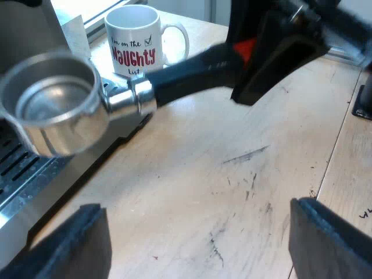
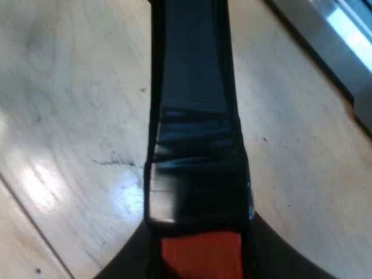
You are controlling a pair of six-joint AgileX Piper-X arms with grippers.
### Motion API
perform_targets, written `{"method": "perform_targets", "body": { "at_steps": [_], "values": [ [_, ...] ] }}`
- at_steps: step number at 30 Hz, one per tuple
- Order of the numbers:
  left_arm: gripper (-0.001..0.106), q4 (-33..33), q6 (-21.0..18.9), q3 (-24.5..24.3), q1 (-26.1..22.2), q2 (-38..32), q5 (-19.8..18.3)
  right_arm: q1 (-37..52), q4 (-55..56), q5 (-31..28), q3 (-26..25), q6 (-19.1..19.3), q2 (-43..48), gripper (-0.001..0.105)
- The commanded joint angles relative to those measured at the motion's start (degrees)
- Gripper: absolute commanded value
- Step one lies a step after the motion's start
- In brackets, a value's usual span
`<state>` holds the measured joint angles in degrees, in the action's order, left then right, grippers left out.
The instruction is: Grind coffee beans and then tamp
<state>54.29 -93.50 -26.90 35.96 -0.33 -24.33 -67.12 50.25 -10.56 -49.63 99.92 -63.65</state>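
The holder [image 1: 55,104] hangs over the machine's tray [image 1: 17,165], near the mug [image 1: 135,40]; your right gripper [image 1: 273,58] is clamped on its handle [image 1: 192,72] at the red end. Expect a stiff, front-heavy, smooth metal part: grip the handle, never the cup. The left wrist view shows the empty cup and your left gripper [image 1: 197,244] spread apart; the right wrist view shows the clamp closely.

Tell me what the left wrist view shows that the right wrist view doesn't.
Left wrist view adds the holder's empty metal basket at the espresso machine, a printed mug, and the open left gripper over the wooden table. Shared: the machine's grey metal edge, the dark handle, its red end clamped in the right gripper, and the table.
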Motion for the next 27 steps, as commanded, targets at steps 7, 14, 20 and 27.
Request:
{"method": "perform_targets", "body": {
  "at_steps": [7, 14, 20, 27],
  "values": [
    [0.066, -0.23, -0.05, -0.3, 0.17, -3.32, 0.97, 0.28, -11.34, 0.83, 7.03, 0.58, 0.74, 0.0],
    [0.066, -4.3, -0.31, 1.73, 0.17, -0.57, 3.18, 0.28, -15.53, 1.02, 11.18, 0.58, 0.74, 0.0],
    [0.066, -9.79, -0.31, 5.5, 0.17, 2.28, 1.16, 0.28, -18.62, 1.02, 13.8, 0.91, 0.74, 0.0],
    [0.066, -12.72, 0.01, 8.14, 0.17, 4.9, 0.96, 1.91, -20.56, 3.16, 16.2, 1.97, 0.74, 0.0]
  ]
}}
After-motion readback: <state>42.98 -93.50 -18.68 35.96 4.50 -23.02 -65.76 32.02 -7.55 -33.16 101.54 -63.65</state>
